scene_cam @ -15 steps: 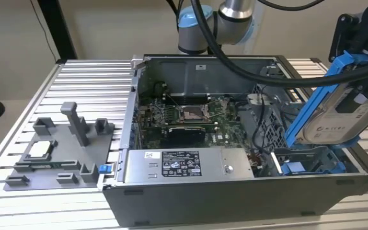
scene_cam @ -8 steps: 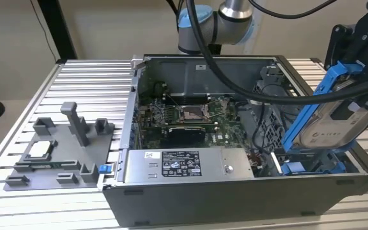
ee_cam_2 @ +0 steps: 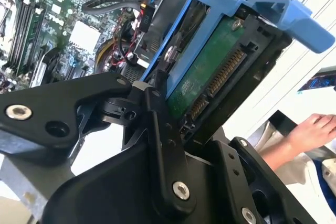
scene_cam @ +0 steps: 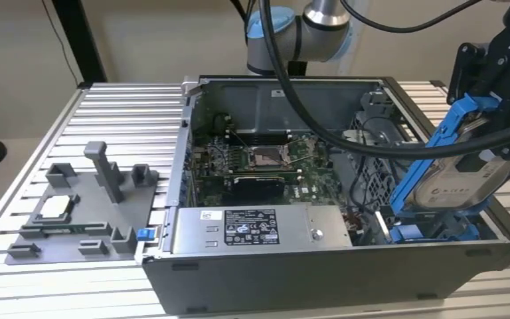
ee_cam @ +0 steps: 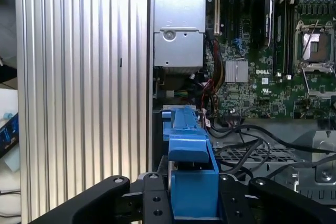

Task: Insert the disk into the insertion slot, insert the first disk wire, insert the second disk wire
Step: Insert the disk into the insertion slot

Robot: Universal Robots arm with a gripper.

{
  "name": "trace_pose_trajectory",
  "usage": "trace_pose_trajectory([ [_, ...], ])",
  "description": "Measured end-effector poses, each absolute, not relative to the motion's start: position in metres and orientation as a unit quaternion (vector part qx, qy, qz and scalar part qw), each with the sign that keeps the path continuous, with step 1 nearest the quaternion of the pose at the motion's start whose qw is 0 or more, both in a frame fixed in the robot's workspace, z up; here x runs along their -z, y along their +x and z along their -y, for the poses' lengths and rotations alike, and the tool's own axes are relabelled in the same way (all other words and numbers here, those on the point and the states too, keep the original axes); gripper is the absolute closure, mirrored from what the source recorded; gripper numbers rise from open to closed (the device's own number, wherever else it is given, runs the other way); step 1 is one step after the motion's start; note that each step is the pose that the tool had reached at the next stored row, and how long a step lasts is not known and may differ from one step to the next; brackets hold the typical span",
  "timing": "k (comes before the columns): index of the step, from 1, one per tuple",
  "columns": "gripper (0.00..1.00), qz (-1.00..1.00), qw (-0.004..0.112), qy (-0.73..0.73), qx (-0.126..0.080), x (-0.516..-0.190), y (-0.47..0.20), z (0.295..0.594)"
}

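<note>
The hand (ee_cam: 194, 198) clamps the disk (scene_cam: 454, 176) by its blue carrier's sides, holding it steeply tilted so its lower end meets the insertion slot (scene_cam: 432, 232) in the computer case (scene_cam: 326, 286). The disk is not yet seated.

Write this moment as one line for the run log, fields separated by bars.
gripper shut on disk | disk tilted, lower end at insertion slot, upper end raised above case | connector bare

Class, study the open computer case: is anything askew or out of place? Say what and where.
Yes. The disk stands steeply tilted, not flat, at the exterior view's right, clamped by the gripper, its lower end at the insertion slot. A person's hand also shows in the second wrist view.
</note>
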State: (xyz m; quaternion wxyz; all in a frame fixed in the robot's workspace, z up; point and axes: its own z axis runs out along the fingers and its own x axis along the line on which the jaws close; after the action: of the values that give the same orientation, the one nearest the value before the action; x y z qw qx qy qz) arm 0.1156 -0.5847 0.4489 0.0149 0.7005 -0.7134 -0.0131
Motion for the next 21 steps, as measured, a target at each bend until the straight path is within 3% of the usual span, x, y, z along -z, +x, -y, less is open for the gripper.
trace_pose_trajectory([
  [21,1.00,0.713,0.015,0.701,0.013,-0.438,0.121,0.583],
])
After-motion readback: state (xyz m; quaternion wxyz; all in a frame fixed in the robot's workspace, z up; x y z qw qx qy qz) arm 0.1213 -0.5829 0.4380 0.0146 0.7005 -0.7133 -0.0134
